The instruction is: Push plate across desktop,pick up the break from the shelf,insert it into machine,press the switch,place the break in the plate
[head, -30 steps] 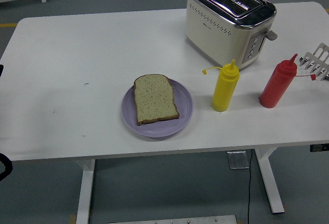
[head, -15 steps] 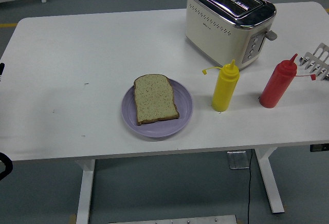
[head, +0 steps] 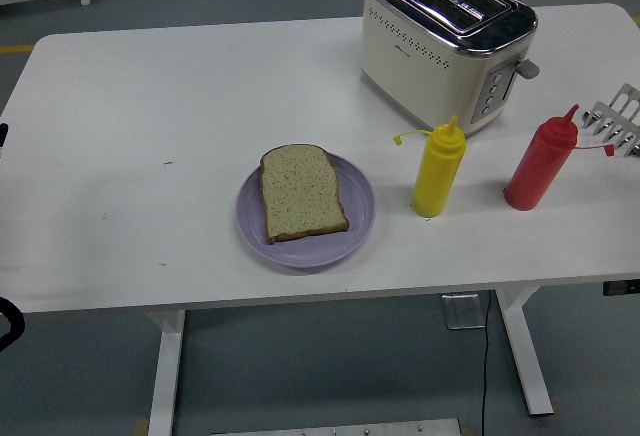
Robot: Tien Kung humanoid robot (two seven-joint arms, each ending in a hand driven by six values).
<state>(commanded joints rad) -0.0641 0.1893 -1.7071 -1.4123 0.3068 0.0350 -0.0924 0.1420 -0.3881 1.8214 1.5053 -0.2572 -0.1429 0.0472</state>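
A slice of brown bread (head: 301,191) lies flat on a lilac plate (head: 358,228) near the table's front edge, left of centre. The cream and chrome toaster (head: 445,41) stands at the back right, both slots empty, with its lever (head: 528,68) and buttons on the right end. A metal bread rack (head: 620,119) shows at the right edge, with no bread in the part I can see. Only small black slivers of my left arm (head: 6,322) show at the left edge. My right arm is out of the picture.
A yellow squeeze bottle (head: 438,169) stands right of the plate, in front of the toaster. A red squeeze bottle (head: 541,160) stands between it and the rack. The white table (head: 140,136) stretches to the left.
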